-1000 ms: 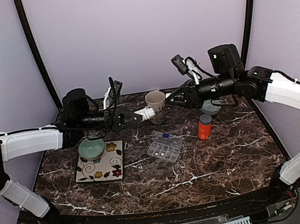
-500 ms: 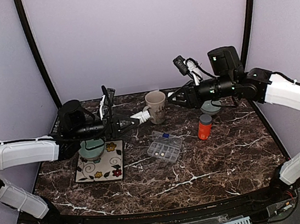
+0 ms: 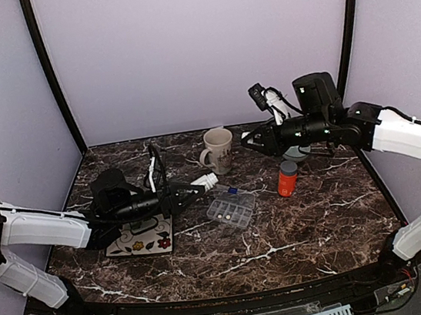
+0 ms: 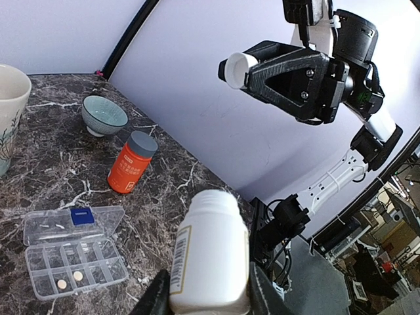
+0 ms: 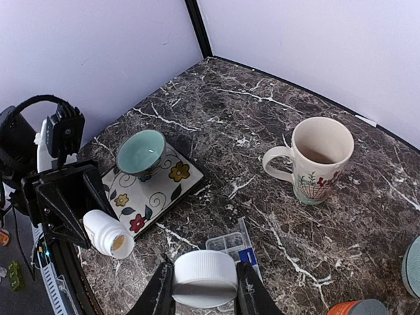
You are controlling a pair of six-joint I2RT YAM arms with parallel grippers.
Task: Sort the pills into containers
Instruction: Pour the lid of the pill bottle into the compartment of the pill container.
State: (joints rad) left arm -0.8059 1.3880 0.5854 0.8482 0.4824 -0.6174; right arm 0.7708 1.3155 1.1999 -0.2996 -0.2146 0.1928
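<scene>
Dark marble with white veins covers the table (image 3: 298, 231), walled by pale lilac panels. From the left, the left arm stretches low and nearly level over the flowered tile (image 5: 164, 190), and the left gripper (image 3: 188, 193) is clamped around the body of a white bottle (image 3: 204, 181), held almost on its side above the table between the mug (image 3: 219, 150) and the organiser box (image 3: 230, 209). The right arm reaches in higher from the right, elbow bent, its forearm pointing left over an orange bottle (image 3: 286, 179) with a grey lid; the right gripper (image 3: 251, 140) pinches a white cap (image 5: 205, 278) by its rim, well above the surface. The box lies open and flat near the table's middle, just right of the tile. From overhead the pills (image 3: 219, 211) are only two pale specks, while the left wrist camera places them in neighbouring compartments of the box's near row, with a small blue piece (image 4: 81, 216) lying in the lid half. The right wrist camera alone looks into the white bottle's uncapped mouth, where something tan shows, and it sees the pale green bowl (image 5: 140, 151) on the tile, which the left arm mostly covers from above. A second bowl (image 4: 104, 115) beyond the orange bottle is plain in the left wrist view.
</scene>
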